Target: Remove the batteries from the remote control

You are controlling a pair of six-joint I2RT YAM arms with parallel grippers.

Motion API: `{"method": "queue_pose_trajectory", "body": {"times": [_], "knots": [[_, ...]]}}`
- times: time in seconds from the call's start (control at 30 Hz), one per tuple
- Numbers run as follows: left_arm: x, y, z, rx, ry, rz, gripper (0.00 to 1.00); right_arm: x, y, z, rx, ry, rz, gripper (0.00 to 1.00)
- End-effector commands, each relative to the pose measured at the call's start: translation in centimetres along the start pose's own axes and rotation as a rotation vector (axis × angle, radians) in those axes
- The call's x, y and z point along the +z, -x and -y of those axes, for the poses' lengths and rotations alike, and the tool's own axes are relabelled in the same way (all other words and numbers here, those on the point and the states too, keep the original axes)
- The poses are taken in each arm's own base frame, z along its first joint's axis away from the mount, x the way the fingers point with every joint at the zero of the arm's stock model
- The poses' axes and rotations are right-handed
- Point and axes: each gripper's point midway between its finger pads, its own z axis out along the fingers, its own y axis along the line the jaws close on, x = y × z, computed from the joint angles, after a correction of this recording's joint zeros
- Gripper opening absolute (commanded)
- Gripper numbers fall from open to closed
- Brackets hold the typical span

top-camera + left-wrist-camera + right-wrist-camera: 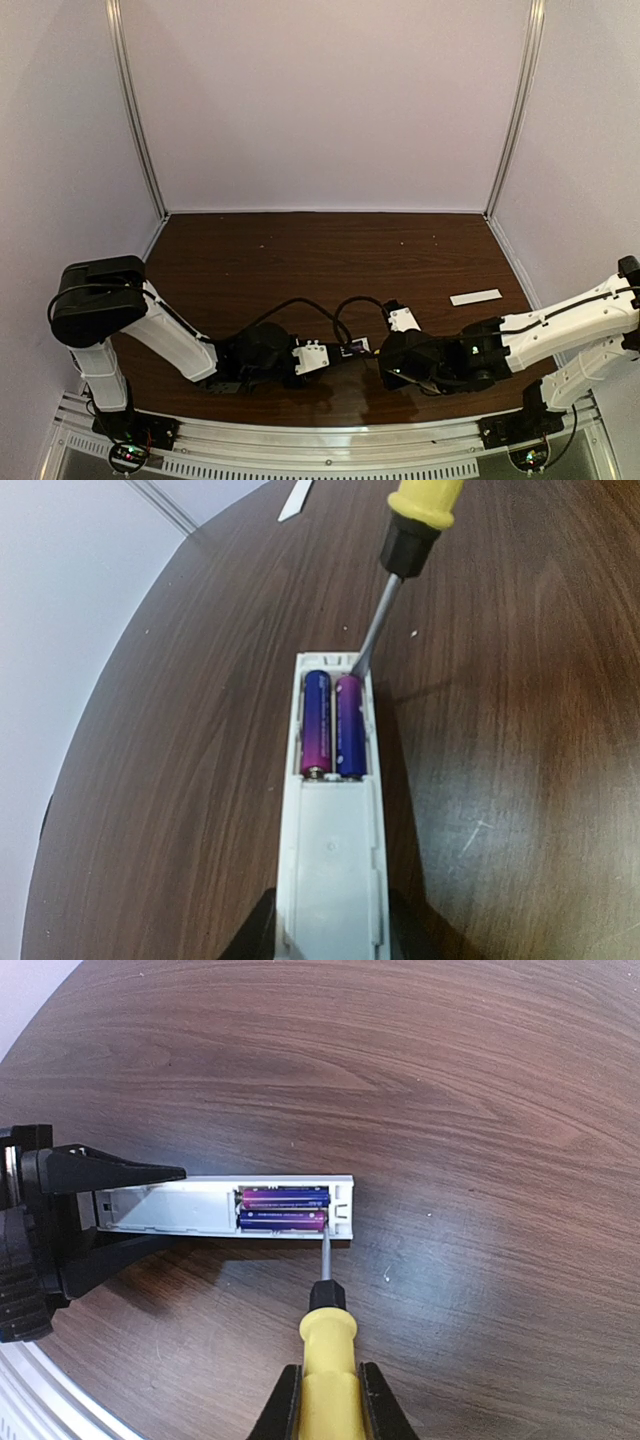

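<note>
While the dark wood-grain tabletop (330, 250) lies boxed in by pale lilac walls (320, 100) with metal corner rails (135, 110), the remote control (330, 860) sits near its six o'clock edge. Its back is open, and the batteries (333, 725) lie side by side in the compartment. On the remote's closed end the left end effector (150, 1208) is clamped. Around the yellow-handled screwdriver (328, 1345) the right end effector (328, 1400) is clamped, with the tip at one battery's end. A white cover strip (475, 297) lies toward three o'clock.
</note>
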Motion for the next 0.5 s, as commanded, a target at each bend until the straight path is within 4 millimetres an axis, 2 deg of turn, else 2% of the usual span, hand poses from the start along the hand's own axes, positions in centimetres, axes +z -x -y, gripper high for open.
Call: {"method": "queue_pose_trajectory", "body": {"times": [0.0,0.47], "knots": [[0.22,2.41,-0.09,0.007,0.003,0.083,0.00,0.57,0.19,0.27,-0.020,-0.021,0.020,0.00],[0.26,2.44,0.34,0.010,-0.018,0.091,0.00,0.58,1.16,-0.11,0.017,0.068,0.080,0.00]]}}
